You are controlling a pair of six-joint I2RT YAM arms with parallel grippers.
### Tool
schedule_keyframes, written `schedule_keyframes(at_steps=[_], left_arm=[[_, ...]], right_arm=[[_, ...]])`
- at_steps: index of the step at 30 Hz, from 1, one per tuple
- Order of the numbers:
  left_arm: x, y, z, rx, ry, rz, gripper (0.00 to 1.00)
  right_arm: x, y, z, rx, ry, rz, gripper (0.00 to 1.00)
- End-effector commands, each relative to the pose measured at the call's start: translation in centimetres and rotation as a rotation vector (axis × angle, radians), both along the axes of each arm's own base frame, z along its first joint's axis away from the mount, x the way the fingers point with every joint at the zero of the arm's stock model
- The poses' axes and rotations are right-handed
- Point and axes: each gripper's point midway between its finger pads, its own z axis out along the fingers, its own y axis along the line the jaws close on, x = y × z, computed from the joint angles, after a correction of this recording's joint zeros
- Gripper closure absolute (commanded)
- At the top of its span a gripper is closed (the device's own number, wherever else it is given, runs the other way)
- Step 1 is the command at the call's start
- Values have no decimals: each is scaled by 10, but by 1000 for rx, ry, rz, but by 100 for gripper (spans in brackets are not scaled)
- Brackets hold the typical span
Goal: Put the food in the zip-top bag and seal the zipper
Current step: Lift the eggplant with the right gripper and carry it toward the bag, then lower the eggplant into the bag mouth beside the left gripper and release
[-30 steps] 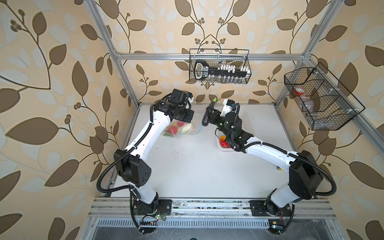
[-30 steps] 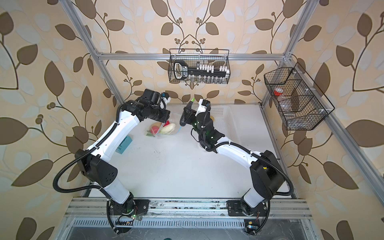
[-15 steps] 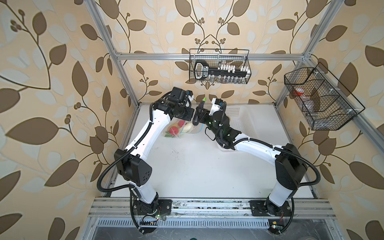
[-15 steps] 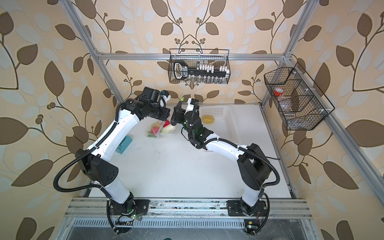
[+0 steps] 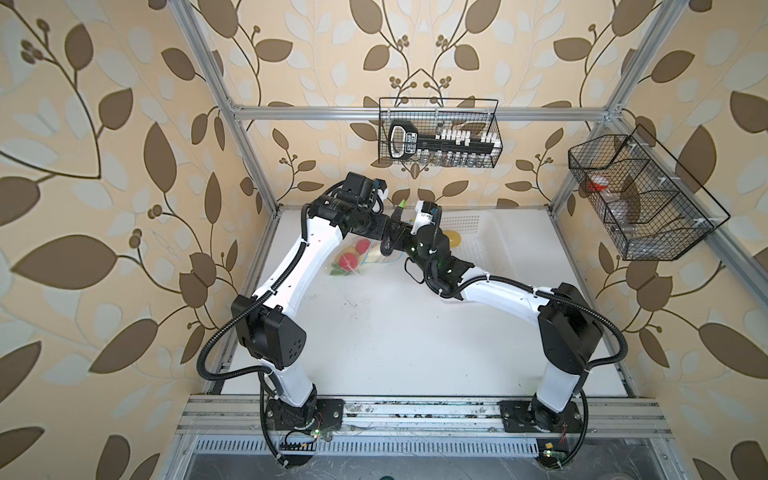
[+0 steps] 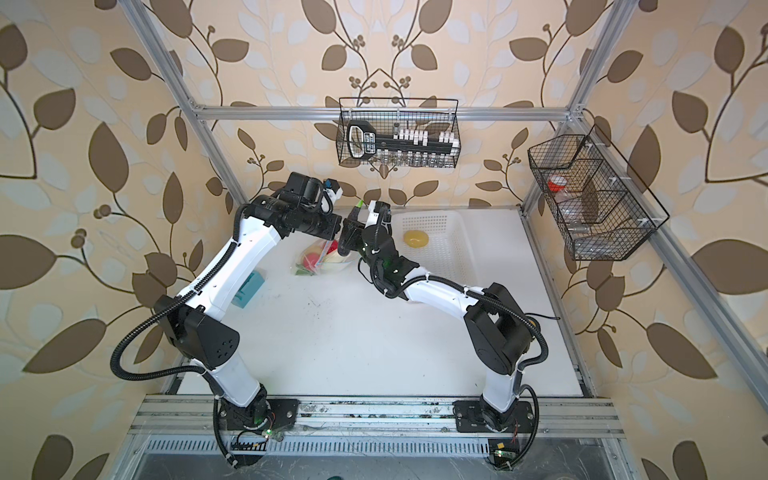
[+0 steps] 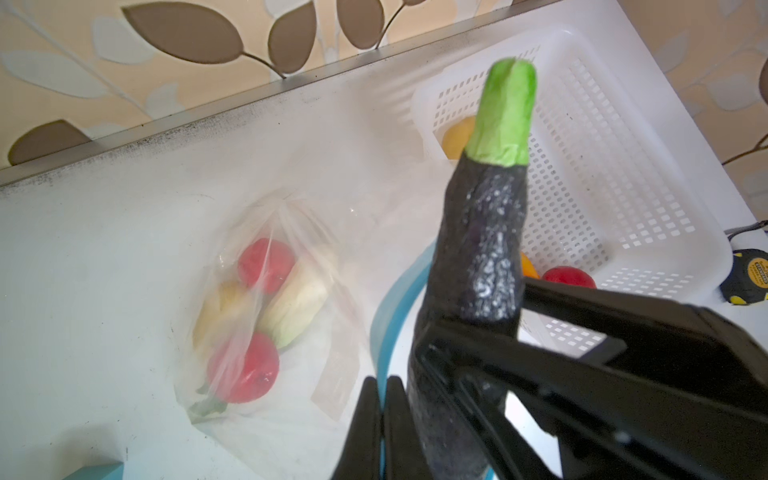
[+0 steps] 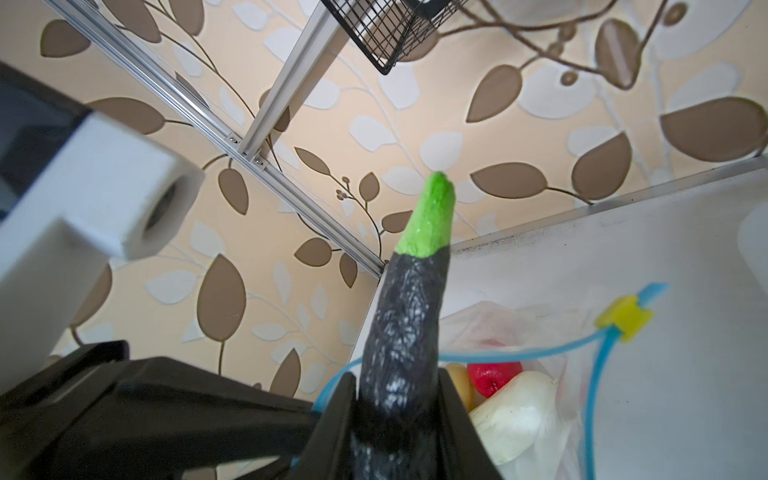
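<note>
Well, one eggplant in right end effector, left end effector tight on bag.

Beneath the right fingers the zip-top bag's mouth stands open inside the zipper loop; food fills its bottom. The left fingers crowd just beside them, and the white basket is near on their other side. The tabletop toward the arm bases is free.
</note>
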Motion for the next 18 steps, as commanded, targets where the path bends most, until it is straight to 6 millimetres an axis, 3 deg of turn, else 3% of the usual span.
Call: schedule_keyframes(at_steps=[1, 18], left_arm=[[2, -4, 18, -15, -40, -8, 100], [9, -3, 32, -18, -83, 8, 100]], right_arm=[[-4, 9, 5, 10, -34, 33, 83], [-17, 28, -25, -64, 1, 64, 82]])
